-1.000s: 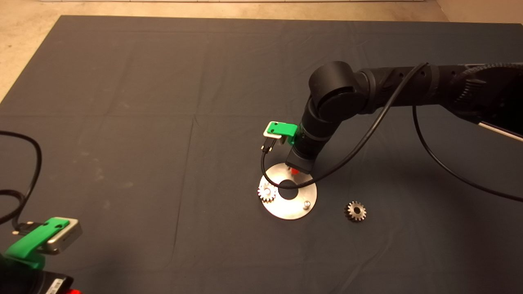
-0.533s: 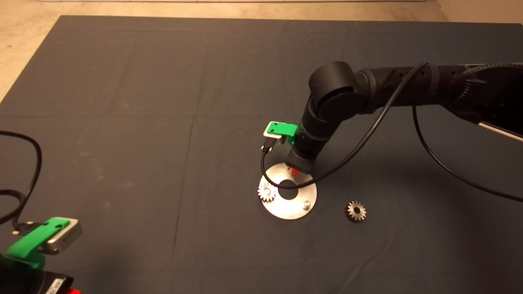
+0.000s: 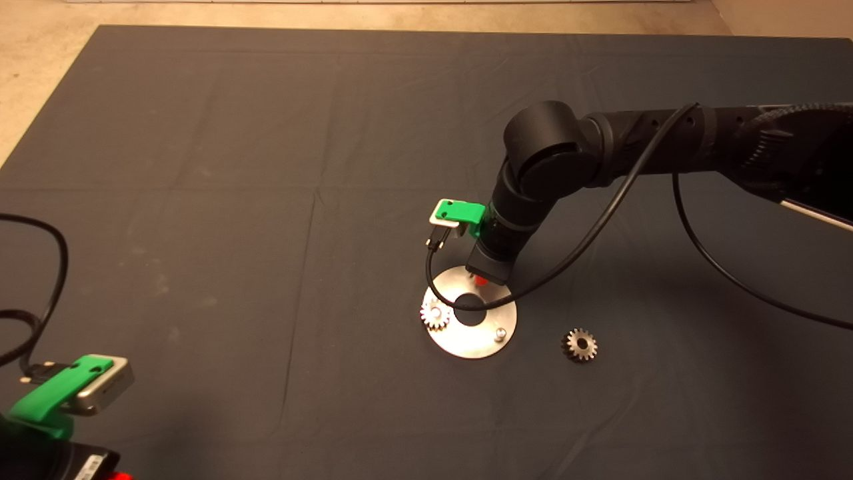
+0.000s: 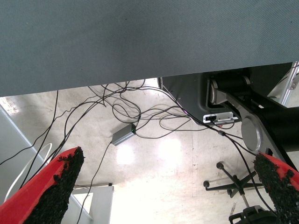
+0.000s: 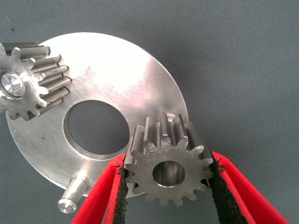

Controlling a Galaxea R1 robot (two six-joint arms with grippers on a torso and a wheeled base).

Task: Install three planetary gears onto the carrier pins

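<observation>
Planetary gears stand at one seated, one in hand, one waiting: the first gear [image 5: 29,87] sits on its pin at the disc's [image 3: 471,333] left edge, while my right gripper [image 5: 168,186], clamped on the second gear [image 5: 167,171], hovers over the disc's far rim. Across the last second nothing visibly shifted; I judge the arm has paused to line the bore up over the pin hidden beneath it. A bare pin [image 3: 500,332] stands on the near right of the disc. The third gear [image 3: 580,345] lies on the mat [image 3: 200,200] over my desk, near the disc. My left gripper [image 4: 163,205] idles, fingers apart, at the near left corner.
</observation>
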